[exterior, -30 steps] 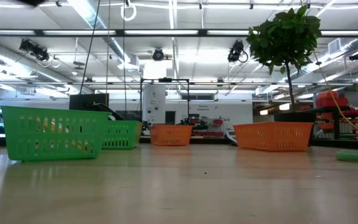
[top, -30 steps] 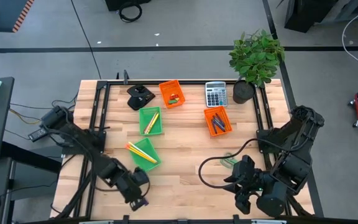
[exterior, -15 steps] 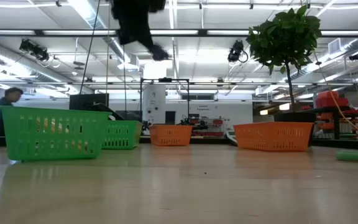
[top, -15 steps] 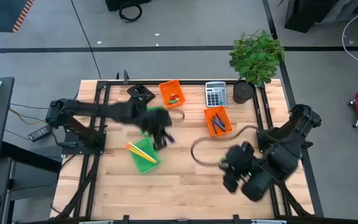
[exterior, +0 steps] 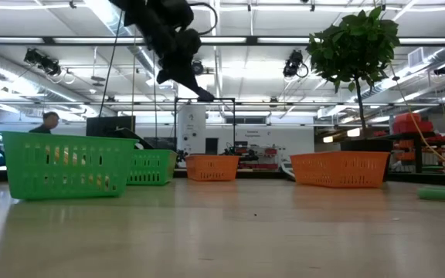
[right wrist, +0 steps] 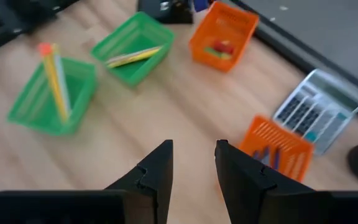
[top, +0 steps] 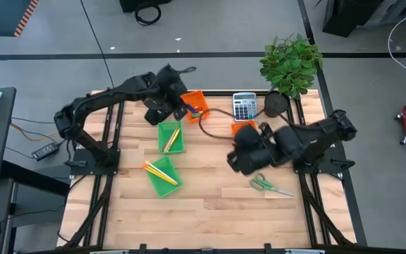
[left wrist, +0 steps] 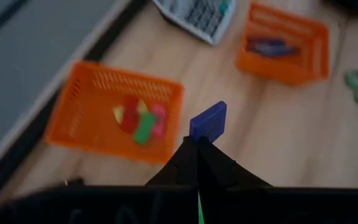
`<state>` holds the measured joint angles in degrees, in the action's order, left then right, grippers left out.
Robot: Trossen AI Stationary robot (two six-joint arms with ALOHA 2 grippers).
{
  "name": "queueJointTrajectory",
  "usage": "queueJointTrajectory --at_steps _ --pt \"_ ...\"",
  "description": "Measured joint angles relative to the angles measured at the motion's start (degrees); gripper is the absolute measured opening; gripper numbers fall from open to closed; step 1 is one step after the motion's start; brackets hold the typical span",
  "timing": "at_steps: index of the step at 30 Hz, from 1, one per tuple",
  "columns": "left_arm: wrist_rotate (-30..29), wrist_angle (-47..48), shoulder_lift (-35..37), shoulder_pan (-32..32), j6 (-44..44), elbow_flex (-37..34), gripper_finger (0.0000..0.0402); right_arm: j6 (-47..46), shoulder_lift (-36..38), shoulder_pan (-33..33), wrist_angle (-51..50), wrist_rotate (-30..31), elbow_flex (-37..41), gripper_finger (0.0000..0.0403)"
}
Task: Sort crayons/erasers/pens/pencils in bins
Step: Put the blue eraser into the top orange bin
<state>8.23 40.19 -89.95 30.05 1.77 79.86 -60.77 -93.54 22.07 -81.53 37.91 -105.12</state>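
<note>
Now the left gripper (left wrist: 197,144) is pinching a blue eraser (left wrist: 208,121), hovering by the orange bin (top: 194,106) of erasers at upper centre of the high view. Meanwhile the right gripper (right wrist: 193,160) is hanging open over the worktop (top: 210,197), mid-frame.
</note>
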Motion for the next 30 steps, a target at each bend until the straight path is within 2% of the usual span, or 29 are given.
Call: queueJointTrajectory --at_steps 4,11,21,24,30 --pt "0.68 -2.10 -1.08 2.06 -2.23 0.07 0.0007 5.44 -0.04 -6.10 1.09 -0.40 -0.02 0.0127" --pt "0.78 -3.23 -6.80 3.92 -3.95 0.04 0.0005 10.82 -0.04 -14.74 1.85 -5.10 -0.02 0.0127" --pt "-1.41 -10.40 -12.29 4.82 -2.66 0.04 0.0007 15.81 -0.04 -20.07 3.50 -8.07 -0.02 0.0127" --pt "-2.05 -10.06 -14.00 5.52 -2.36 -0.02 0.0040 15.92 -0.04 -20.65 3.48 -9.92 -0.02 0.0127" --pt "-2.03 -10.01 -14.41 5.52 -2.07 -0.03 0.0137 13.81 -0.04 -20.16 3.48 -12.57 -0.02 0.0127"
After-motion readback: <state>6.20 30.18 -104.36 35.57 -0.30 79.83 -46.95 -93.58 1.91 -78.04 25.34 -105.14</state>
